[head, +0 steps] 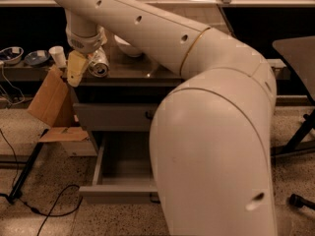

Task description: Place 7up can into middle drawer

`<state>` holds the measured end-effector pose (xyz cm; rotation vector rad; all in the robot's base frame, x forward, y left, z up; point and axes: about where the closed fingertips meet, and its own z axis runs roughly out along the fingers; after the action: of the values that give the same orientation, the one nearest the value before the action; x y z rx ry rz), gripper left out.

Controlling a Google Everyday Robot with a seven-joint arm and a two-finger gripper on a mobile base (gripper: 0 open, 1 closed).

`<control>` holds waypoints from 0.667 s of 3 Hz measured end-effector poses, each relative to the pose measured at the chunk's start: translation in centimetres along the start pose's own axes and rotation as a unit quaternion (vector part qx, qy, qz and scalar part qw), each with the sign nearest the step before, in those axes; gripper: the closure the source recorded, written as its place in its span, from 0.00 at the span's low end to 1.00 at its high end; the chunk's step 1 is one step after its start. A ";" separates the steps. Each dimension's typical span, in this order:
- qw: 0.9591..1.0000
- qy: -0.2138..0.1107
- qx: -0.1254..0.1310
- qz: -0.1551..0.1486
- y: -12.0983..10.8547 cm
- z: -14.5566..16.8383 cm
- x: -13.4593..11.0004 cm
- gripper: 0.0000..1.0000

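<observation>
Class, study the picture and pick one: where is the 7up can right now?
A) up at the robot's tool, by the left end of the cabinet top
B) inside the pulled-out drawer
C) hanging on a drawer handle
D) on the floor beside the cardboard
A: the 7up can is right at the tool, level with the cabinet top, and the visible part of the open middle drawer below holds no can.

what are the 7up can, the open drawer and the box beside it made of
The 7up can, by the gripper at the counter edge, looks like thin metal: its end shines silver. The middle drawer, pulled open, is matte grey, painted metal or laminate, unclear which. The box looks like plain brown cardboard, flaps folded.
</observation>
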<state>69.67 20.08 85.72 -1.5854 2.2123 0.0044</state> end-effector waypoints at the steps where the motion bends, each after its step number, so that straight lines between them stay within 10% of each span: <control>1: 1.000 0.011 -0.016 0.002 -0.1 1.0 0.4 0.00; 2: 0.999 0.019 -0.025 0.002 -0.3 1.5 0.7 0.00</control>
<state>70.21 19.69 84.15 -1.6211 2.2617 0.0311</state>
